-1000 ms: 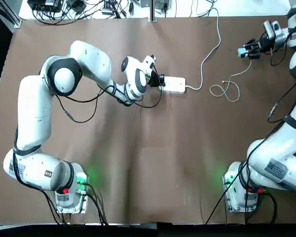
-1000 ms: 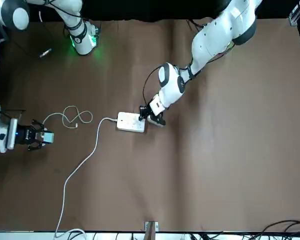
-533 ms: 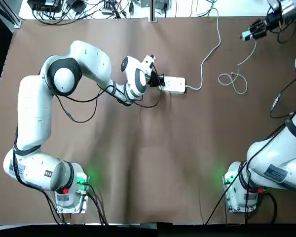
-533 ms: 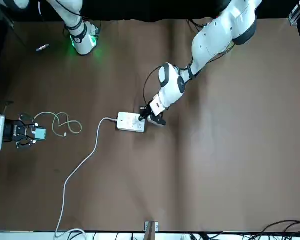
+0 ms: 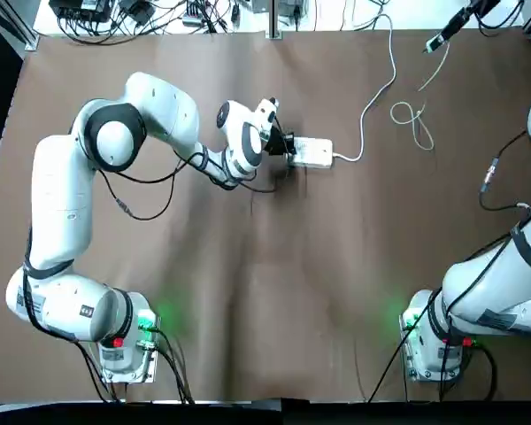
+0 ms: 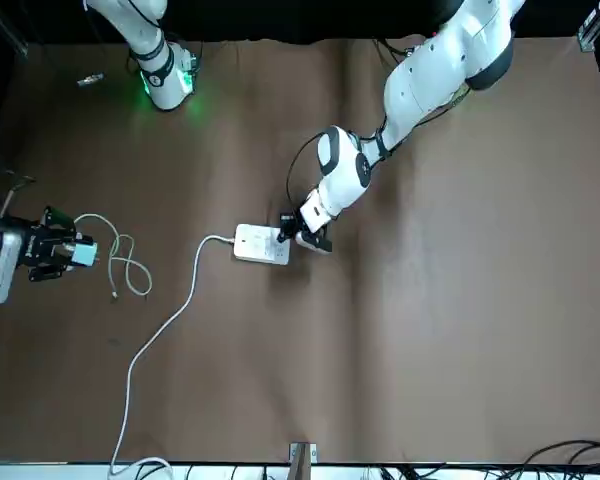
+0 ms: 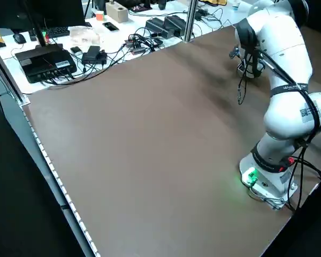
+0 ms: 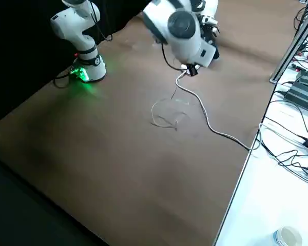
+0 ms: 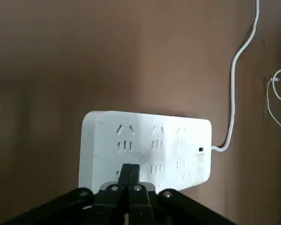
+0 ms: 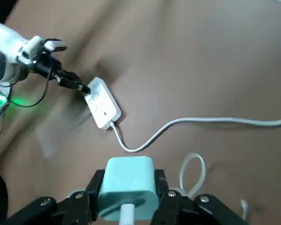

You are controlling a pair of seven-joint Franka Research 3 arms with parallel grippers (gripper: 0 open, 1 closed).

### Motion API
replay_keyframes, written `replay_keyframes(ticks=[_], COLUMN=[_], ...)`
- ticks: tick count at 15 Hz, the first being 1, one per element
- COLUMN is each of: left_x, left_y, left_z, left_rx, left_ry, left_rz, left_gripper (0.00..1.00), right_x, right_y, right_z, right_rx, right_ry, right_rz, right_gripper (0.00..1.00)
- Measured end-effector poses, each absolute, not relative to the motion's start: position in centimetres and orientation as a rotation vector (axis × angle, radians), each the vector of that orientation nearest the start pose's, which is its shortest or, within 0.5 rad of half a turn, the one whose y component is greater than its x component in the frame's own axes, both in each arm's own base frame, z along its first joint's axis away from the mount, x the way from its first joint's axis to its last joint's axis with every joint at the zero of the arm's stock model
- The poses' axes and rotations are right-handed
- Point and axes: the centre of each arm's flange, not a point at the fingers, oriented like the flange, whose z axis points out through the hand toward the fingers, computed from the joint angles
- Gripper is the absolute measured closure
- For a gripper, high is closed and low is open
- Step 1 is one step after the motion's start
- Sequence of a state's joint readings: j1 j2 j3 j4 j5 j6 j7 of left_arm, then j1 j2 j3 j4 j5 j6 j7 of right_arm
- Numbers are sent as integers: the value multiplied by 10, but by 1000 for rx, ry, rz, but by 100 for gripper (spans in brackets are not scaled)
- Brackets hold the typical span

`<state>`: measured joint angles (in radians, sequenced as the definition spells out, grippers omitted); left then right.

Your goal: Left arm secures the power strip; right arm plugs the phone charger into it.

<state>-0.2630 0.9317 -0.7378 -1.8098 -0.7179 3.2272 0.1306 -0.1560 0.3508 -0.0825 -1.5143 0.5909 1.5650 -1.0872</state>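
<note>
You've got the left end effector (image 9: 129, 176) pinched together on the one power strip (image 9: 147, 147) mid-surface (image 6: 460, 300), right end effector (image 10: 127, 187) clamped on the single phone charger (image 10: 128, 180) near the edge.

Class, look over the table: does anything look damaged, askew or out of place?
Nothing stands out. The power strip lies flat with the left gripper shut and pressing on its end. The right gripper holds the phone charger in the air, its thin cable trailing loosely across the table.

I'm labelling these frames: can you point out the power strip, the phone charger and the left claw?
power strip (image 9: 150, 145): left wrist view, on its socket face.
phone charger (image 10: 128, 181): right wrist view, on the teal plug body.
left claw (image 6: 302, 238): front view, between the fingertips, at the strip's end.
</note>
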Motion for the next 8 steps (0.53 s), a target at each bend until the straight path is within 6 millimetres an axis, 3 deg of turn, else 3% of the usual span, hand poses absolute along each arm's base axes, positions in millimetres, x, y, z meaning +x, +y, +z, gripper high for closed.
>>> replay_keyframes(ticks=[4, 8], left_x=[458, 458], left_y=[-484, -484], left_z=[159, 159], left_rx=[2379, 2379], left_ry=[32, 32], left_rz=[189, 189], left_gripper=[99, 99], right_x=[633, 631], right_y=[-37, 23], right_z=[469, 480], right_rx=[-2575, -2673], right_ry=[-730, -571], right_rz=[60, 150], right_gripper=[52, 52])
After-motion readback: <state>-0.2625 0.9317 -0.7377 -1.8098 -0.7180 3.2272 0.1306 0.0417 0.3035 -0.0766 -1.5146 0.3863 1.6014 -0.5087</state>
